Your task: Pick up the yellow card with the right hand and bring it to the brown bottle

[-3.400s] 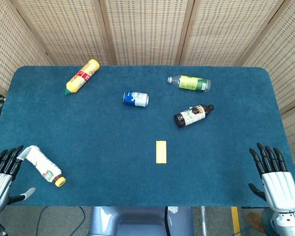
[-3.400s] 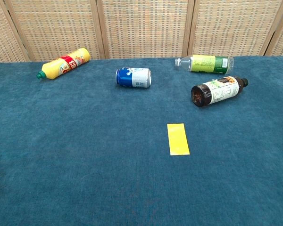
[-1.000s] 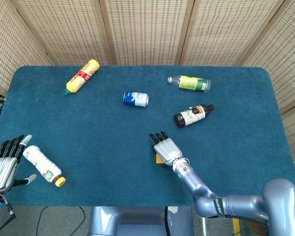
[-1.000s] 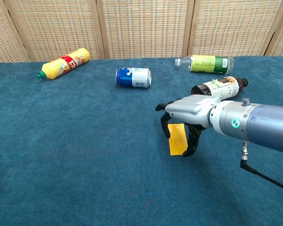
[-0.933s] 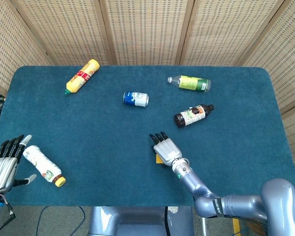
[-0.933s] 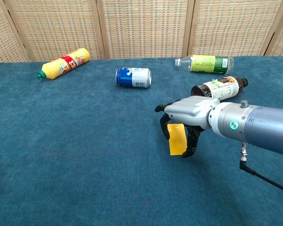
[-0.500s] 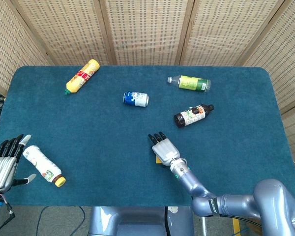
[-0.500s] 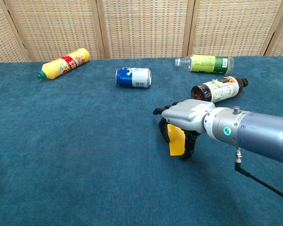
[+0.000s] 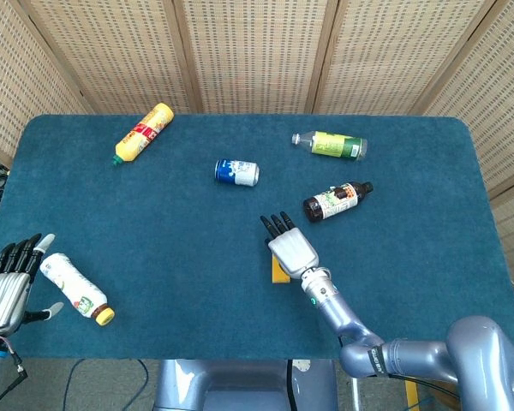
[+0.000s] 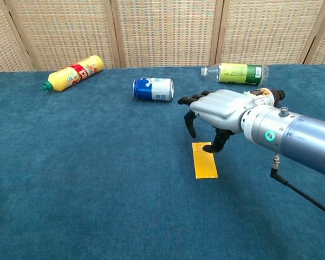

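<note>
A table (image 9: 197, 291) covered in napped teal fabric carries everything, and woven wicker screens (image 9: 257, 51) close it in behind. Nearest, the left robot hand (image 9: 4, 287) rests empty with its fingers apart beside one white bottle (image 9: 75, 288). The flat rectangular yellow card (image 10: 205, 160) lies on the fabric under the empty right robot hand (image 10: 219, 116), whose fingers curl down apart. Beyond lie the glossy brown bottle (image 9: 336, 201), one blue can (image 9: 236, 172), one clear green-labelled bottle (image 9: 330, 145) and one yellow bottle (image 9: 144, 132).

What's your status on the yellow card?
Right hand open above yellow card, not gripping. Card flat on table. Left hand idle. Path to brown bottle clear.
</note>
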